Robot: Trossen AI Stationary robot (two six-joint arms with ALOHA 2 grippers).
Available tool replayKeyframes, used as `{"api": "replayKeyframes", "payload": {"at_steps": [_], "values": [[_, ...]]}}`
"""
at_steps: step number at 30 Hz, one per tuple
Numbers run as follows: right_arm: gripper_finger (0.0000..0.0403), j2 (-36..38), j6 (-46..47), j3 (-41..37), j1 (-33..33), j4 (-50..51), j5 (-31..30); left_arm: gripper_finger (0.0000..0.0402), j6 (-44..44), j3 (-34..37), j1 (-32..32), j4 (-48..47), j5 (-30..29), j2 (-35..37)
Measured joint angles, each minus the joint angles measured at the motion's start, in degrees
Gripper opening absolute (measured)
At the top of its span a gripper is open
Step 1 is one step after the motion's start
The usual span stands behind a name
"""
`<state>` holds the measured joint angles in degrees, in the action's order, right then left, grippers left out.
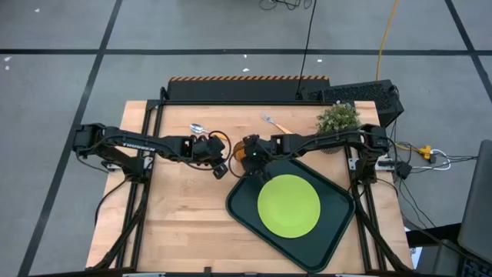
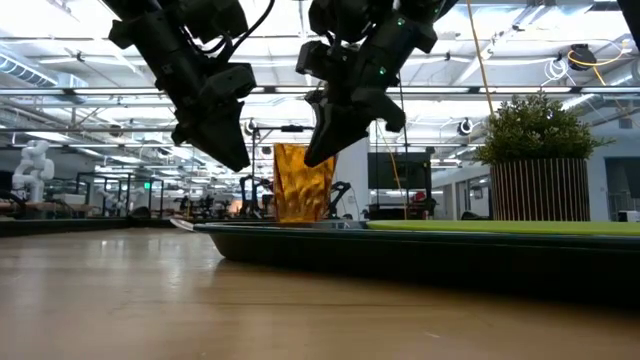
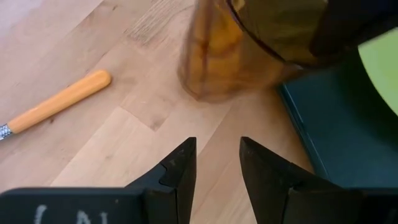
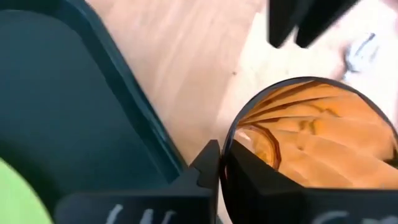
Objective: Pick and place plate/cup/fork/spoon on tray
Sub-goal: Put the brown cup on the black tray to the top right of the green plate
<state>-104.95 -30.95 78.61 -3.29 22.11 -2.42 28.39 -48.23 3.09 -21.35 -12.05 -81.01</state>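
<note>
Between the two tools, the cup (image 2: 303,183) is standing on the tabletop (image 1: 184,223) just outside the near corner of the tray (image 1: 330,242), and the right tool (image 1: 247,151) is pinching its rim, one finger inside the mouth and one outside, as the right wrist view is showing. Just beside that, on the far side of the cup from the tray, the left tool (image 3: 217,168) is hovering with its fingers partly apart and holding nothing. A thin rim pinch on a rippled tumbler is looking like the weak point: if the lift is quick, the cup may be swinging or slipping out, and if it is carried low it may be catching on the tray's raised rim and tipping. The left tool is also sitting close enough that a sideways move could be bumping it. Inside the tray, beyond the right tool, the plate (image 1: 288,205) is lying flat and taking up much of the floor, so the cup is needing the bare strip nearest the tool. Behind both tools, the spoon (image 1: 197,128) and fork (image 1: 270,121) are waiting on the wood, near a potted plant (image 1: 338,117). The cup is appearing empty.
</note>
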Motion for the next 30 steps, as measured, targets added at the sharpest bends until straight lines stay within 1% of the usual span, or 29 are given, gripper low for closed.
{"api": "replayKeyframes", "payload": {"at_steps": [5,9,11,13,15,18,20,24,30], "values": [[0.0003,2.1,-1.1,0.0,0.0,0.4,-3.6,0.0124,0.0,0.0,0.0,-1.1,0.0,0.0],[0.0002,5.6,0.4,0.0,-0.3,2.6,-3.1,0.0124,0.0,0.0,0.0,-2.4,-0.2,0.0],[0.0001,7.4,2.3,0.0,-0.9,5.9,-0.8,0.0124,0.0,0.0,0.0,-2.6,-0.5,0.0],[0.0001,9.0,4.9,0.8,-1.8,11.3,1.2,0.0124,-0.3,0.0,0.0,-2.5,-0.5,0.0],[0.0001,10.4,6.9,1.7,-2.4,17.9,0.9,0.0124,-1.3,0.0,0.0,-2.0,-0.6,0.0],[0.0001,12.5,9.2,3.0,-3.0,26.0,-2.0,0.0124,-4.5,0.0,0.0,-1.7,-1.0,0.0],[0.0001,13.9,11.3,3.7,-3.4,30.7,-2.0,0.0124,-5.4,0.0,0.2,-0.4,-1.2,0.0],[0.0001,17.0,16.5,4.2,-3.4,36.9,-1.9,0.0124,-6.1,0.0,1.2,4.5,-1.6,0.0],[0.0,20.6,24.5,4.2,-0.3,43.0,-2.0,0.0124,-11.4,0.0,2.1,13.5,-1.6,0.0]]}}
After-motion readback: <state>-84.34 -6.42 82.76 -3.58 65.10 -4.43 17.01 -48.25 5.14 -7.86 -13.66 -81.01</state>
